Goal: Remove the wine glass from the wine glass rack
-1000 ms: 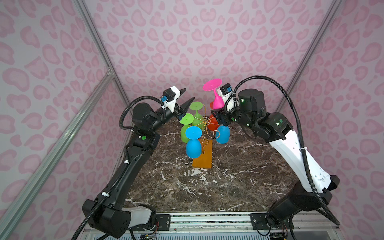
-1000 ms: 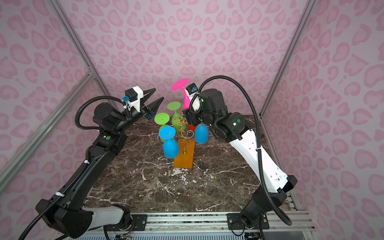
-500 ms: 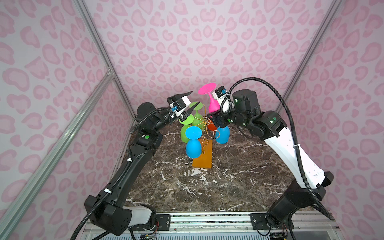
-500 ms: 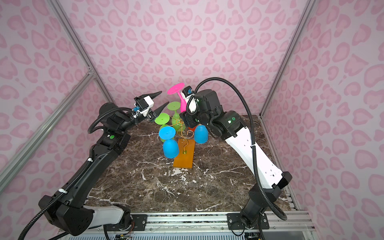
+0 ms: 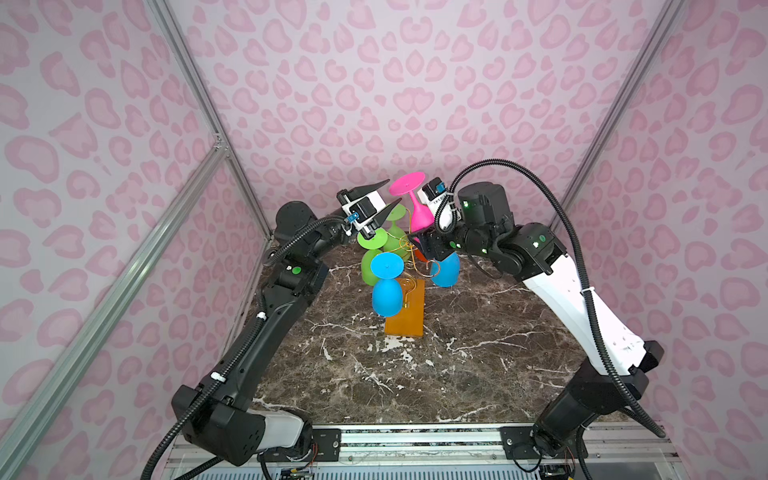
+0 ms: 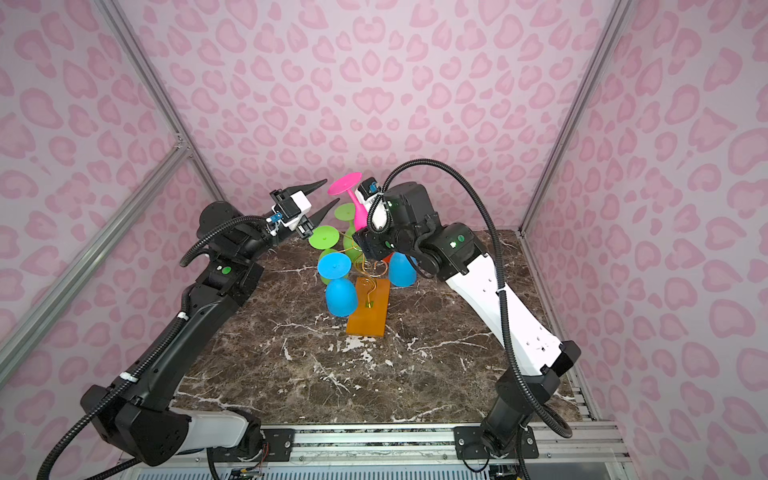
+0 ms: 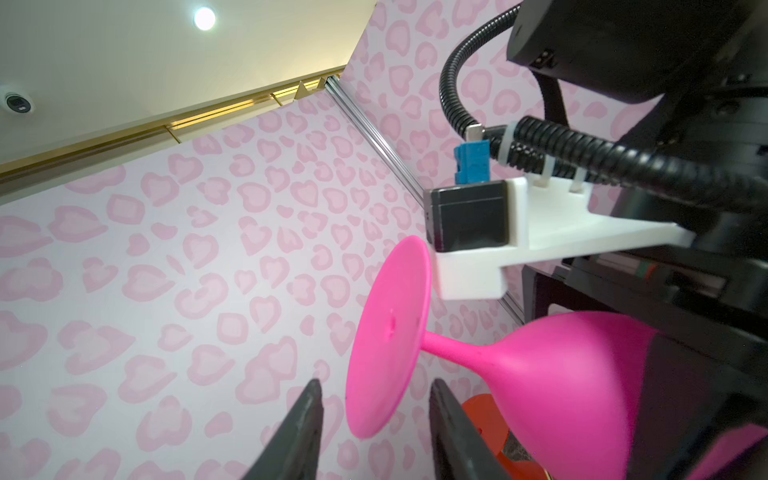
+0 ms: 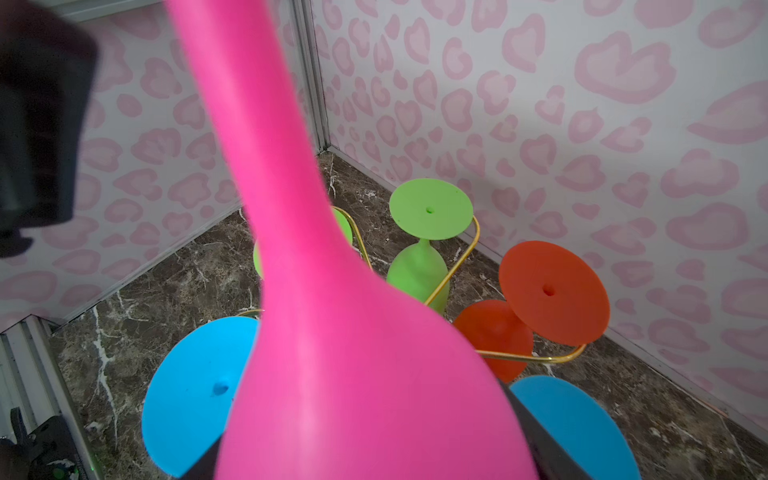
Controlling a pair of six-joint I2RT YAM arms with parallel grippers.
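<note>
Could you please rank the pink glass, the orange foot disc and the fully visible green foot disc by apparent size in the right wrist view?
1. pink glass, nearest the camera
2. orange foot disc
3. green foot disc, smaller-looking; it sits farther away, so the two discs may really match

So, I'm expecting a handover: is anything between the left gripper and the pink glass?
Nothing visible does. The open left gripper faces the foot of the pink glass with bare air between; the right gripper holds the bowl end.
</note>
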